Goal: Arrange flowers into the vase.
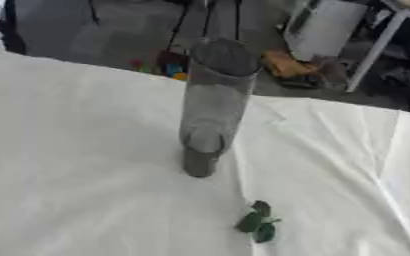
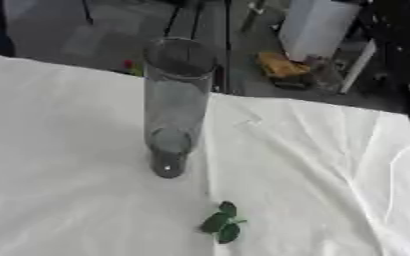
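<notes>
A: Where is the vase?

B: The vase [image 1: 210, 107] stands upright near the middle of the desk [image 1: 77, 150], a tall cylinder of clear grey glass. Its open rim reaches past the desk's far edge as seen from above, and its narrow base sits on the white cloth [image 2: 313, 165] that covers the desk.

A: Anything in it?

B: No stems show through the glass. The wall looks darker low down, near the base, but I cannot tell what causes that.

A: And the flowers?

B: Only a small sprig of green leaves [image 1: 258, 222] shows, lying flat on the cloth. It is nearer to the camera than the vase and a little to the vase's right, apart from the base, not touching it. No bloom is visible on it.

A: The hands?

B: Only part of the right hand or arm appears, at the upper right edge of the right eye's view, so whether the fingers are apart, together or clamped on something cannot be told.

A: What lies around the vase?

B: The cloth is wrinkled, with long creases running off to the vase's right. Beyond the vase, past the desk's far edge, is a grey floor [image 1: 95, 35] with a yellow object [image 2: 281, 66] on it and a white box-like thing [image 2: 313, 25] behind that.
</notes>
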Available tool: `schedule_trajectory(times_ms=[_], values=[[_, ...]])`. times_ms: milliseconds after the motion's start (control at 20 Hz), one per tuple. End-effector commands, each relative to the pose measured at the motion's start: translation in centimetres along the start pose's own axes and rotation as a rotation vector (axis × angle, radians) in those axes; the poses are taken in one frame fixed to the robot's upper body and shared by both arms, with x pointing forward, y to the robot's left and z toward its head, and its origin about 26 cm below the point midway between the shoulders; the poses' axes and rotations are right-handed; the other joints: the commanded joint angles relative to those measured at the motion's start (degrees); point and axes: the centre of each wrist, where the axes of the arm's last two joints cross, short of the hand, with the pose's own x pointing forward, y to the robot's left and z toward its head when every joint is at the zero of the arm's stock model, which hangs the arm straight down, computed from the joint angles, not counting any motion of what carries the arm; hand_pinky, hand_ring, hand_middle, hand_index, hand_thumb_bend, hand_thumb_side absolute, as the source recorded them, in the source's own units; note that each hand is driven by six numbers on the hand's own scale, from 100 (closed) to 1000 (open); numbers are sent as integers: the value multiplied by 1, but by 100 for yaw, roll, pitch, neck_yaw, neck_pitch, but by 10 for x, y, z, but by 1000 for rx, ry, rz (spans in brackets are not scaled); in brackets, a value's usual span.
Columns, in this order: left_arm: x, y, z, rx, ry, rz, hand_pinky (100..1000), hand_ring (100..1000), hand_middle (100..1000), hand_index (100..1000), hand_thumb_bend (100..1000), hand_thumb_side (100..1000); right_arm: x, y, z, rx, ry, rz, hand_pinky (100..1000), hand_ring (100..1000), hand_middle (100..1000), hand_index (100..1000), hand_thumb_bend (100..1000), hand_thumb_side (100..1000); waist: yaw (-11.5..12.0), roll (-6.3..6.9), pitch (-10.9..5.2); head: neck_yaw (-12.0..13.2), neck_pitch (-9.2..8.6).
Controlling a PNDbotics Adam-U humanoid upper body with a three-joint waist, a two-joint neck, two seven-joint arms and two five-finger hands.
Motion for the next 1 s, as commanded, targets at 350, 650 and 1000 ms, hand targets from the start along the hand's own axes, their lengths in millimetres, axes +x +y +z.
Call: schedule_trajectory(times_ms=[350, 650, 1000], values=[[6, 0, -12, -15, -48, 4, 792, 873, 865, 934, 100, 1000, 10, 8, -7, 11, -36, -52, 100, 100, 100, 100, 100, 1000, 88, 39, -97, -95, -226], [6, 0, -12, -11, -52, 8, 792, 873, 865, 934, 100, 1000, 7, 12, -6, 15, -39, -62, 100, 100, 100, 100, 100, 1000, 153, 30, -71, -173, -303], [7, -1, -14, -8, -55, 14, 792, 873, 865, 934, 100, 1000, 5, 19, -3, 34, -21, -73, 100, 100, 100, 100, 100, 1000, 211, 17, -35, -203, -301]])
